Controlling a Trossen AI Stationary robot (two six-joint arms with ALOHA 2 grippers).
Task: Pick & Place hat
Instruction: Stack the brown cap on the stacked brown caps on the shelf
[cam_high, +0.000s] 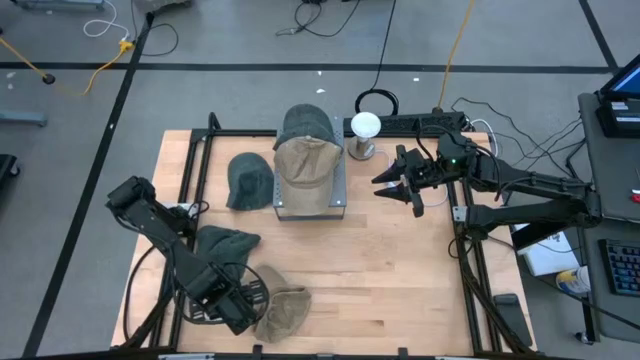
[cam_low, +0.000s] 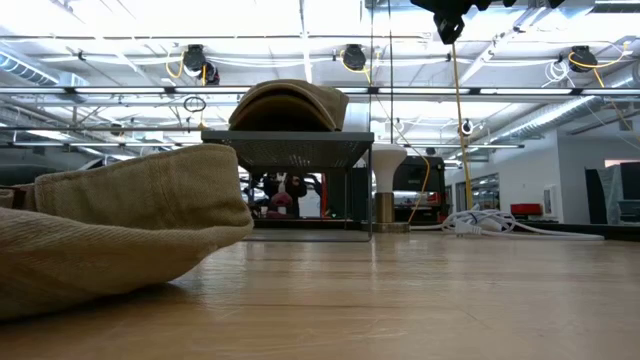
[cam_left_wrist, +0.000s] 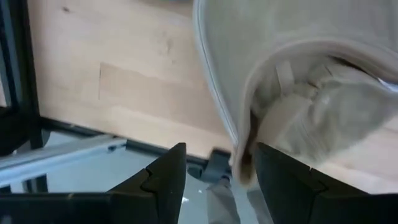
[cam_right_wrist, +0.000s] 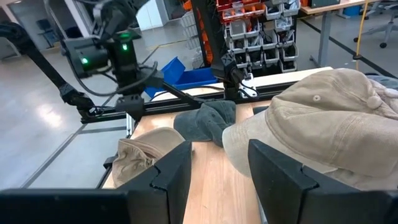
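L arm sits at the near-left corner of the counter (cam_high: 400, 270); L pincer (cam_high: 240, 305) is low beside the tan hat (cam_high: 283, 312) that lies crown-down near the front edge. In the left wrist view the fingers (cam_left_wrist: 165, 180) stand apart w/ the hat's brim edge between them, one finger at the inside of the brim; not pressed onto the cloth yet as far as I can tell. Just behind that, a dark green hat (cam_high: 225, 243) lies crumpled by the L arm. Further back, another dark green hat (cam_high: 249, 180) sits flat, just L of the metal stand (cam_high: 310, 205). On the stand: a tan hat on top (cam_high: 306, 163) w/ a grey-green hat (cam_high: 306, 124) behind/under it, touching. R of the stand, a white mannequin-type knob (cam_high: 365, 126) on a post. R arm reaches in from the right side; R pincer (cam_high: 400, 188) hangs above the counter near the stand, fingers spread, holding nothing; right wrist view looks past them at the stacked tan hat. Judgement: step in hand = L grasp of the near tan hat. To do it well: seat the brim deep between the fingers before closing, grip the stiff brim not the loose crown, lift straight up so it doesn't drag off the front edge; keep R clear of the stand meanwhile. Count: hats 5 (tan 2, dark green 2, grey-green 1); stand 1; knob 1; arms 2.
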